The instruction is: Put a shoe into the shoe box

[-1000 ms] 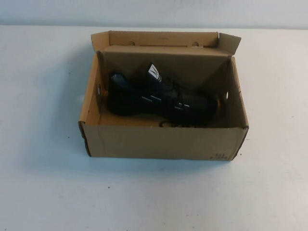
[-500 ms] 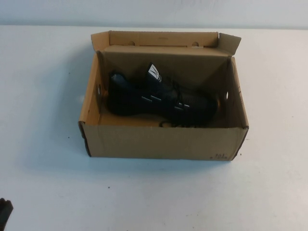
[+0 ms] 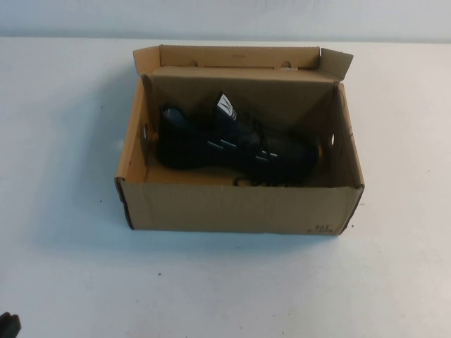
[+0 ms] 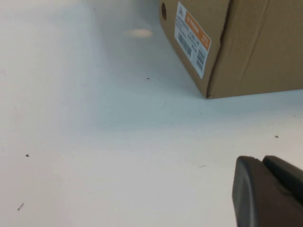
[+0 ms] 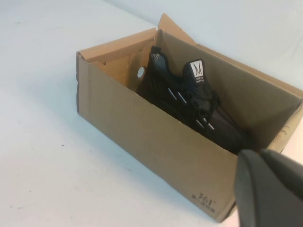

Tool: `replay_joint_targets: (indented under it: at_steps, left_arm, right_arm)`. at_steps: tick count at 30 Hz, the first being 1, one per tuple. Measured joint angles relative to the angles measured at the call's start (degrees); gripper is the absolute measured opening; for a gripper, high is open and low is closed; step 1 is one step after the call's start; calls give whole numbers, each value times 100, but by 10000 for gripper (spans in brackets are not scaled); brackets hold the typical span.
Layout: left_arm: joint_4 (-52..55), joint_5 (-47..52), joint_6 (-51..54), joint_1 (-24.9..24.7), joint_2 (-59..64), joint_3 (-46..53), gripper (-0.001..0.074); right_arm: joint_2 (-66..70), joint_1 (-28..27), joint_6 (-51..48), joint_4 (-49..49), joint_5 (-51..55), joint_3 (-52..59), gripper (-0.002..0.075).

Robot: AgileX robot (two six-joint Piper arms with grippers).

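The black knit shoe (image 3: 232, 144) lies inside the open brown shoe box (image 3: 239, 208) in the middle of the table, heel to the left and toe to the right. Its white tongue label (image 5: 197, 69) points up. My left gripper (image 4: 262, 161) is shut and empty, low over the bare table well to the near left of the box; only its tip (image 3: 8, 325) shows at the high view's bottom left corner. My right gripper (image 5: 261, 154) is shut and empty too, near the box's front right corner, out of the high view.
The box flaps (image 3: 239, 56) stand up along the far side. A white and orange barcode label (image 4: 191, 38) and a round hole (image 4: 164, 11) mark the box's left end. White table (image 3: 70, 267) surrounds the box on all sides.
The left gripper's tip came into the high view's bottom left corner, then slid back down toward the edge. Box and shoe have not moved.
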Motion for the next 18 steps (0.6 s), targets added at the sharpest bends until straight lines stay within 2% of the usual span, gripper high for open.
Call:
replay_joint_targets:
  at_steps: [18]
  left_arm:
    - [34,3,0,0,0,0,-1]
  right_arm:
    - [0,0,0,0,0,0,-16]
